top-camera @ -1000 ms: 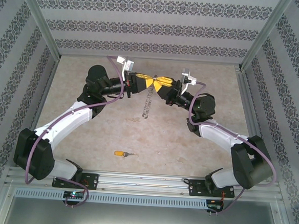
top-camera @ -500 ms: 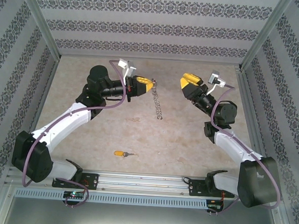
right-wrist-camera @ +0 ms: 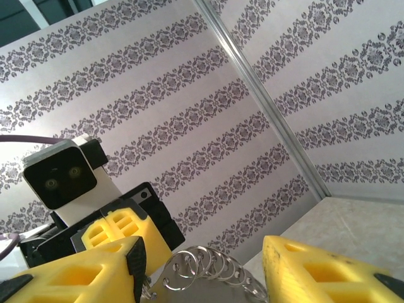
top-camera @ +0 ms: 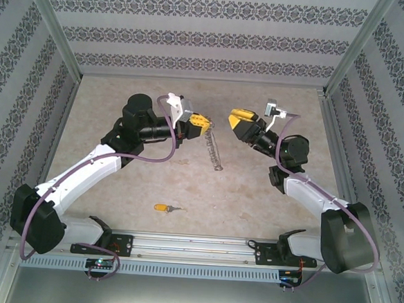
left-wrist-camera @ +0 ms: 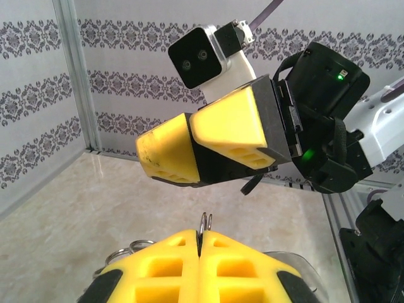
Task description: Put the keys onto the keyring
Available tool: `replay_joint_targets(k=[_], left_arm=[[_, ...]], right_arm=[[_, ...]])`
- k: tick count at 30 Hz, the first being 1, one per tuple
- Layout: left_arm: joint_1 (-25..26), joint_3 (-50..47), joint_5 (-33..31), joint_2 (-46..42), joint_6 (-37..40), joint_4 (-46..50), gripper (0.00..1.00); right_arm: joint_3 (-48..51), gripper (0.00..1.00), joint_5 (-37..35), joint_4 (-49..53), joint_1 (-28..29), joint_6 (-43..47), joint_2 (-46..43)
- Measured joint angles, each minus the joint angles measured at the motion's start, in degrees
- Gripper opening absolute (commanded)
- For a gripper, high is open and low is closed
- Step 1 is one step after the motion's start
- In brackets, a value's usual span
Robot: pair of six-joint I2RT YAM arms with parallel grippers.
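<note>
Your right tool [top-camera: 237, 119] has let go of the keyring [top-camera: 216, 152] and drawn back; your left tool [top-camera: 201, 126] alone holds it.

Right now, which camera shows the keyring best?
Top external: the keyring hangs full length from the shut left gripper. The right wrist view shows some of its loops close up; the left wrist view, just wire pinched between the fingers.

In the left wrist view, the keyring [left-wrist-camera: 203, 221] is mostly hidden behind the left gripper [left-wrist-camera: 199, 243] at six o'clock; the blade of the key [top-camera: 163, 208] cannot be resolved.
</note>
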State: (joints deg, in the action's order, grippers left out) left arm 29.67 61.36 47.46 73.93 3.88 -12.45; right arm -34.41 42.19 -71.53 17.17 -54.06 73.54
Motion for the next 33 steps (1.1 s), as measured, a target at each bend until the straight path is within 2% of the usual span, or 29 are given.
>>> replay_joint_targets(k=[12, 23, 28, 33], left_arm=[[0.7, -5.5, -1.2, -1.7, 4.9, -5.3, 0.00], [0.8, -5.9, -1.2, -1.7, 6.2, -7.2, 0.00], [0.8, -2.6, -1.2, -1.4, 6.2, -1.6, 0.00], [0.8, 4.7, -0.5, -0.1, 6.3, 7.3, 0.00]], right_arm=[[2.3, 0.51, 0.8, 1.0, 1.1, 0.6, 0.0], [2.3, 0.51, 3.2, 5.4, 2.2, 5.0, -2.0], [2.3, 0.51, 5.0, 7.3, 2.5, 7.2, -3.4], [1.9, 0.51, 7.4, 8.8, 2.6, 8.0, -3.5]])
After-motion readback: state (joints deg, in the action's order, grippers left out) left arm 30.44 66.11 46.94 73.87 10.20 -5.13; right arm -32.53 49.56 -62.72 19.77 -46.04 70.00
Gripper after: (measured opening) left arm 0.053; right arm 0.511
